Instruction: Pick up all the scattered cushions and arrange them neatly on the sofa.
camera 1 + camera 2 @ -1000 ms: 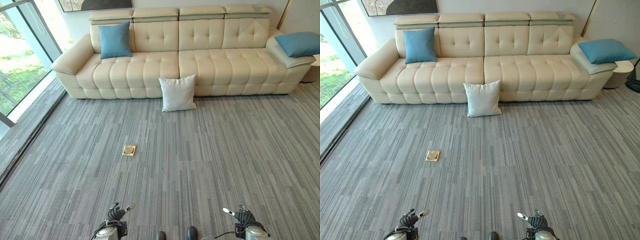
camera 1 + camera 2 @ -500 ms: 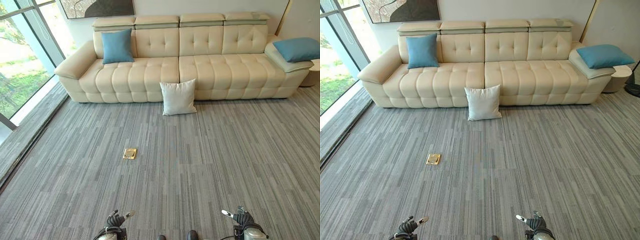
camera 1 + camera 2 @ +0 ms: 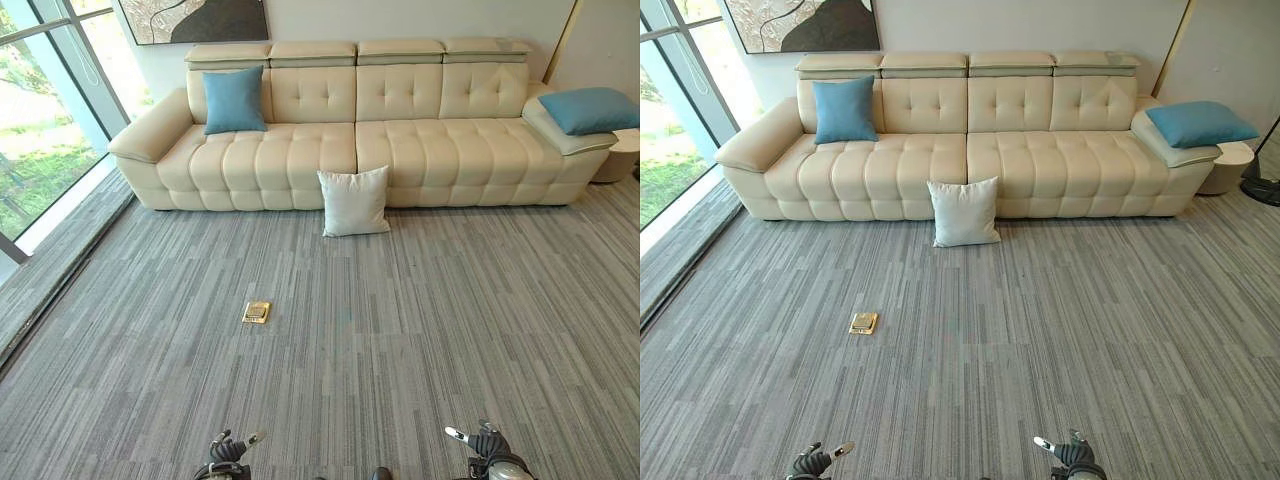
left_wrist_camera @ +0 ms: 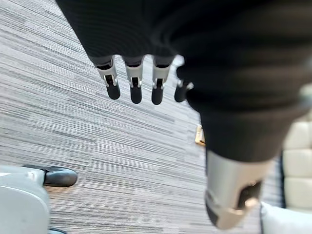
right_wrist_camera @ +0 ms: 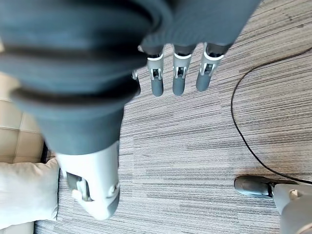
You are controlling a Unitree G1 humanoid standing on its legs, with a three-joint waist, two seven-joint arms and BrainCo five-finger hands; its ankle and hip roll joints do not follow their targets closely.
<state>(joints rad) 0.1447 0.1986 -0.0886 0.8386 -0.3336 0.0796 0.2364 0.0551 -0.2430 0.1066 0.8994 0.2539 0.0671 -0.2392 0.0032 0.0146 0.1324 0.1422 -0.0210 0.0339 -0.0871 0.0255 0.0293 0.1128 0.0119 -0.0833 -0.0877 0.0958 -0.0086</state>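
- While both hands hang low and empty at the near edge, left hand and right hand, fingers straight and relaxed, holding nothing, the step in hand looks like the approach: no cushion picked yet.
- White cushion stands on the carpet, leaning against the sofa front, about mid-length, well apart from the hands.
- Blue cushion sits upright on the sofa's left seat against the backrest; another blue cushion lies flat on the right armrest.
- Next move, my guess: close in on the white cushion, reach down, grip it with both hands, lift onto the seat. The armrest cushion likely needs tidying after.
- Room: grey striped carpet, small brass floor plate left of centre, tall window on the left, dark picture on the far wall.
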